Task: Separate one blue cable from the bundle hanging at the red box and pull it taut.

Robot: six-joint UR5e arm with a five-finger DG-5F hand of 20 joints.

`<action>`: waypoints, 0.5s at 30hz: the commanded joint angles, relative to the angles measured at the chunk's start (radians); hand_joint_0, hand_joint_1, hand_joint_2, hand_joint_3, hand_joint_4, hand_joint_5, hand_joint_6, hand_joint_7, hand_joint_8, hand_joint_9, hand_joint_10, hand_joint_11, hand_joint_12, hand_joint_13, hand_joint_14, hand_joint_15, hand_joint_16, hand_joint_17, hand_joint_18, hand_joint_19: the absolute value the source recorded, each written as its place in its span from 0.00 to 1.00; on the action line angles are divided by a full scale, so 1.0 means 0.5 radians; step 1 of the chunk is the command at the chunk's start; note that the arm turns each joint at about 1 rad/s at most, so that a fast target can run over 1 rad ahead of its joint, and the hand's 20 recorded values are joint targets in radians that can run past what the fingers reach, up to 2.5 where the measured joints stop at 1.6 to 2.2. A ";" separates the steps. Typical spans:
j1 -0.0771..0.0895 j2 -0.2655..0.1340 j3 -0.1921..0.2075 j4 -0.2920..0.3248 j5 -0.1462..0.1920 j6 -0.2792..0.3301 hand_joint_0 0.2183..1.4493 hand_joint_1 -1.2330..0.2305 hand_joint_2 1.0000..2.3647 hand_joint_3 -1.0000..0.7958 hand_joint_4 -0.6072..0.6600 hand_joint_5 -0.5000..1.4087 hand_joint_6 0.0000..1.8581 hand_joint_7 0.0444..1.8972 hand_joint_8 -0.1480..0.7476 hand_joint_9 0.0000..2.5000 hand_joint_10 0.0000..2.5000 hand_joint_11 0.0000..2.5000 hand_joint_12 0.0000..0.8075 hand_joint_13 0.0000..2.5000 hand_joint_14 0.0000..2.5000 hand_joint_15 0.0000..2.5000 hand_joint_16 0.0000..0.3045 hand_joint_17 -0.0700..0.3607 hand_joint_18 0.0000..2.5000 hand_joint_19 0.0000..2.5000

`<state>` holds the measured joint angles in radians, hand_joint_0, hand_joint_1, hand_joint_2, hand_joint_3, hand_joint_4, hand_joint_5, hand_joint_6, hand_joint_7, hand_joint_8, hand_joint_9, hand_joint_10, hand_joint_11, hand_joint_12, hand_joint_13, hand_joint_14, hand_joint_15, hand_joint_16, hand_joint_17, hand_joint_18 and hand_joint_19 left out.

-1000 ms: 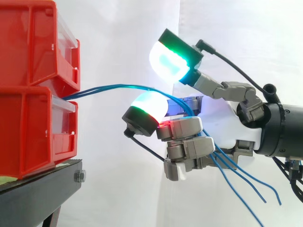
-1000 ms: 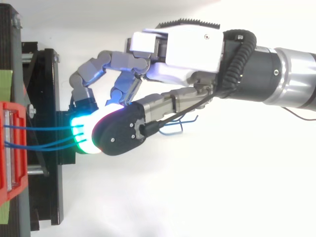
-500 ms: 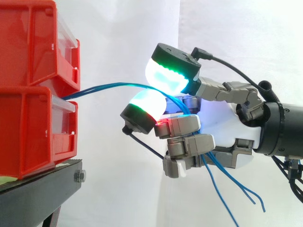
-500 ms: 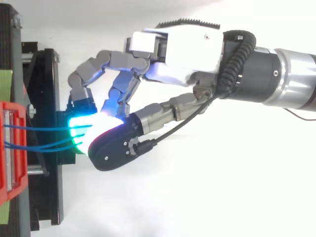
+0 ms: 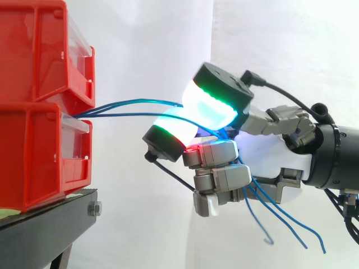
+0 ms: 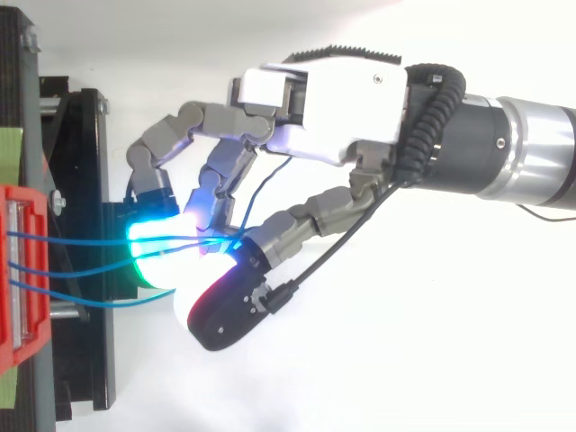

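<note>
Pinching several blue cables (image 6: 81,239) between its glowing pads (image 5: 216,106), the hand (image 5: 269,159) grips the bundle just off the red bin (image 5: 39,151), loose ends dangling below the palm; judging by this, none is singled out or taut yet.

Two stacked red bins (image 5: 35,154) on a black stand (image 5: 47,227).
</note>
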<state>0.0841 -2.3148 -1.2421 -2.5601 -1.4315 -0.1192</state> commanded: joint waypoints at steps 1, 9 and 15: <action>0.004 0.000 -0.001 0.015 0.001 -0.013 0.38 0.18 0.00 0.28 0.54 0.16 0.47 0.58 0.48 0.41 0.09 0.71 0.44 0.45 0.10 0.74 0.16 0.41 0.39 0.34; 0.013 0.000 -0.001 0.030 0.001 -0.038 0.19 0.32 0.00 0.28 0.60 0.16 0.46 0.54 0.54 0.41 0.17 0.64 0.52 0.45 0.21 0.65 0.19 0.46 0.41 0.34; 0.013 0.000 -0.001 0.027 0.001 -0.038 0.33 0.50 0.00 0.31 0.58 0.18 0.39 0.61 0.47 0.44 0.00 0.72 0.45 0.45 0.08 0.69 0.16 0.42 0.37 0.38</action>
<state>0.0902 -2.3148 -1.2425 -2.5461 -1.4312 -0.1378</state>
